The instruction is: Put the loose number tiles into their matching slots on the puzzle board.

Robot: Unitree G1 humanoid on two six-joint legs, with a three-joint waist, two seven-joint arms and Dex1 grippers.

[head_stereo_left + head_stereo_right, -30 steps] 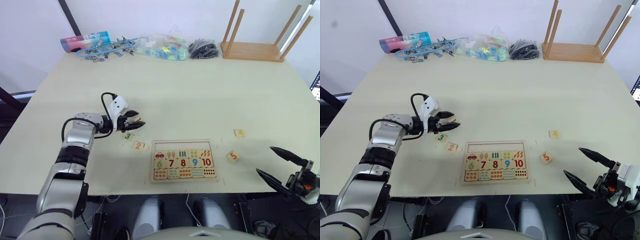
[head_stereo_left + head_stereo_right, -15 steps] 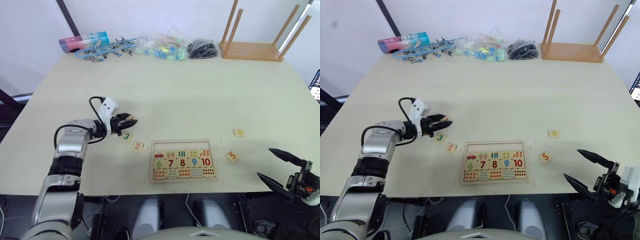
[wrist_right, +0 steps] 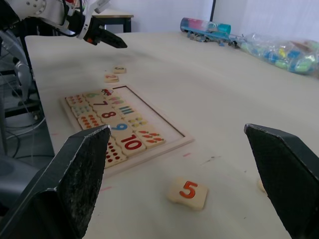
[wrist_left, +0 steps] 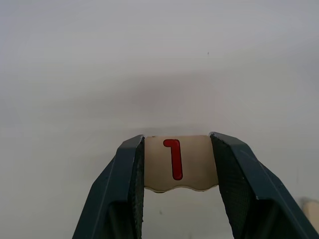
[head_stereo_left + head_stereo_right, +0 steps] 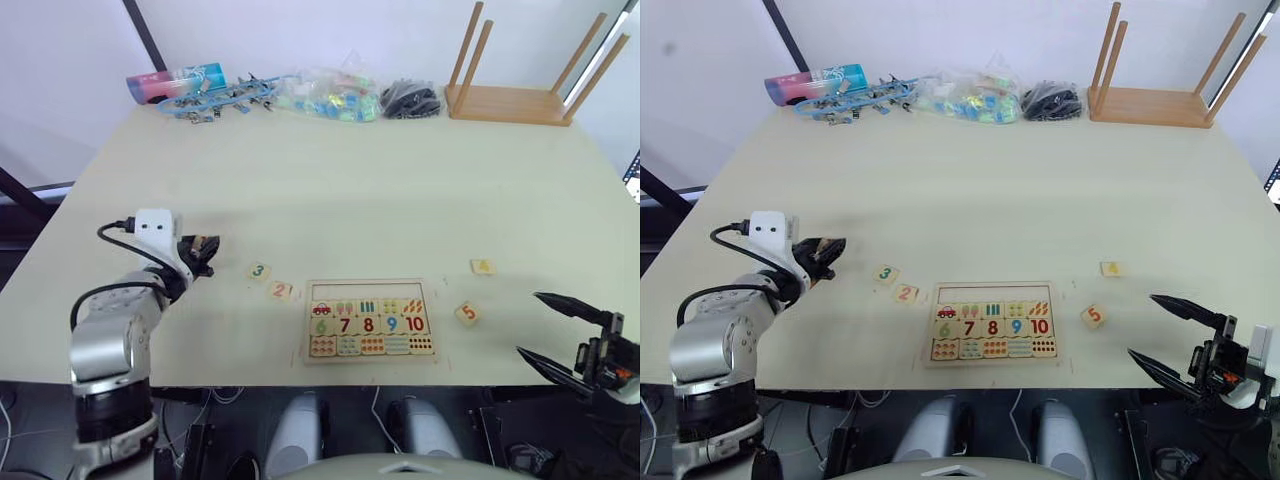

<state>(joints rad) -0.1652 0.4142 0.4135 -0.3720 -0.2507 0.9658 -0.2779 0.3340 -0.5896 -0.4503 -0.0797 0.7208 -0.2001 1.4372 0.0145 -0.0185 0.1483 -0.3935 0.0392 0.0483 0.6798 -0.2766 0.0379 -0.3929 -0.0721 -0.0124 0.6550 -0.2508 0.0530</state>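
Note:
My left gripper point(image 5: 203, 250) is shut on the loose number tile 1 point(image 4: 177, 162), held above the table well left of the puzzle board point(image 5: 368, 283). Tiles 3 point(image 5: 259, 270) and 2 point(image 5: 282, 291) lie flat just left of the board. Tile 5 point(image 5: 466, 313) and tile 4 point(image 5: 482, 266) lie to its right. The slots point(image 5: 365, 291) along the board's top edge are a bare strip. Off the table's front right corner my right gripper point(image 5: 530, 323) is open, with tile 5 point(image 3: 188, 191) and the board point(image 3: 172, 145) ahead of it.
A wooden stand with upright dowels point(image 5: 510, 95) is at the back right. Along the back edge lie a black bundle point(image 5: 408, 98), a clear bag of coloured pieces point(image 5: 320, 95), blue clips point(image 5: 215, 98) and a tube point(image 5: 175, 80).
My left gripper closed on tile 1 beside tile 3, then drew back to the left with it. The right gripper has stayed where it was.

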